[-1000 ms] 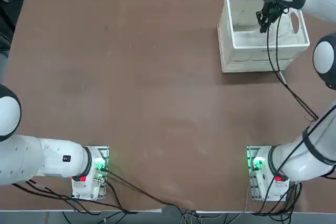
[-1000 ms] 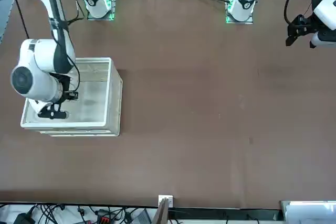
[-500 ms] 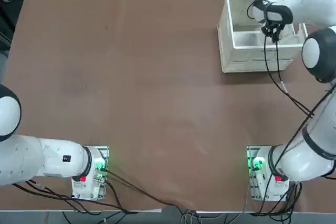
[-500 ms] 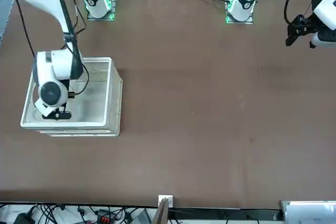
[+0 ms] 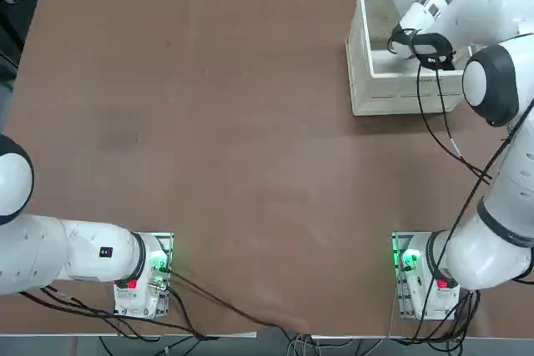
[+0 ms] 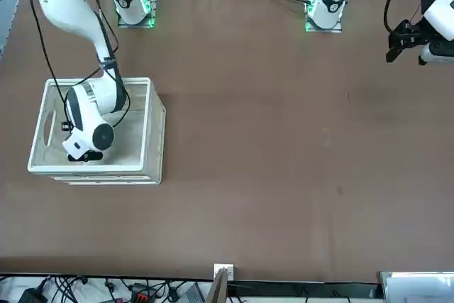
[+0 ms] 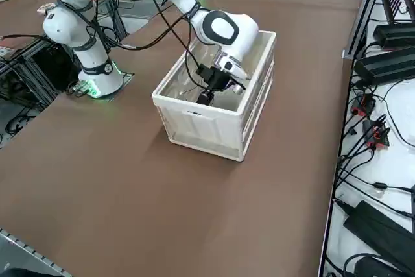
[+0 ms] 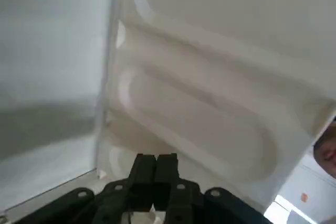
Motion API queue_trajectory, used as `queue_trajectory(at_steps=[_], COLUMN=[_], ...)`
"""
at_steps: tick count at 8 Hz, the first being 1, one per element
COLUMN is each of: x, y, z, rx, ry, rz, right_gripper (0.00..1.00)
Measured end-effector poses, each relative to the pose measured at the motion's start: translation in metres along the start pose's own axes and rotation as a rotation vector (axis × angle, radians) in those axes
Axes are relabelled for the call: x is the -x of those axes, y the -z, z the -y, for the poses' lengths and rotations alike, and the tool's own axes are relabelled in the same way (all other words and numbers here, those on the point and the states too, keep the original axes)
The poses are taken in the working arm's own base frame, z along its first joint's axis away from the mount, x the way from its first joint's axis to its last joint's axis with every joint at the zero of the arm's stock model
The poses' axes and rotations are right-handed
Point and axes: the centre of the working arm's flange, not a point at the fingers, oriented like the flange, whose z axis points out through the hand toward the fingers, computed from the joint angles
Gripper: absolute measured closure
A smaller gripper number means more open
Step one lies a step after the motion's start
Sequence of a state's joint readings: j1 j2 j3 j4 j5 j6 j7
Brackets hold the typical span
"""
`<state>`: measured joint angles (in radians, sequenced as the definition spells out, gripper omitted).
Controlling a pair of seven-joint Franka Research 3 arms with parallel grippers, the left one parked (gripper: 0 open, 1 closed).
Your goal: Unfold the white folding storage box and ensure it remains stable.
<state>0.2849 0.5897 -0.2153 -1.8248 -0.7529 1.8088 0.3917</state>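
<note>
Off-white plastic: white folding storage box (image 5: 371,89) standing at far right part of brown table (image 5: 234,139) in top view, at left in front view (image 6: 152,133), walls raised on all 4 sides and thick rim level. Seen from right side (image 7: 214,124), slatted long wall facing camera upright, far walls upright too.

Right gripper (image 7: 206,95) reaching down inside box, black fingers pressed together with nothing between them, as wrist view (image 8: 155,174) confirms: 2 dark fingers (image 8: 144,174) side by side, no gap. Fingertips close to an inner wall with moulded oval recesses; contact with that wall not decidable from these views. Which wall it is cannot be settled from wrist view alone.

In top view, gripper itself mostly hidden under white wrist housing and black cable loop; right-hand short side of box covered by forearm, so handle hole there out of sight. In front view, round wrist housing blocks middle of box floor, only a dark tip (image 6: 89,155) showing near the wall nearest that camera; 1 oval handle hole visible in short side at picture's left. From right side, lower part of fingers sunk behind near wall's rim, box floor partly hidden by arm. Cables trailing from arm over box rim.
</note>
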Motion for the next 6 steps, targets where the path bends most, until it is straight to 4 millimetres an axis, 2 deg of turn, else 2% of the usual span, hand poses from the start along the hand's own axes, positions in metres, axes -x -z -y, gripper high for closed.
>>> queue_trajectory(at_steps=[2, 6], x=[-0.001, -0.003], y=[-0.008, -0.013], z=[-0.002, 0.012], rx=[0.070, 0.136], ry=[0.006, 0.007], rz=[0.006, 0.009], right_gripper=[0.98, 0.98])
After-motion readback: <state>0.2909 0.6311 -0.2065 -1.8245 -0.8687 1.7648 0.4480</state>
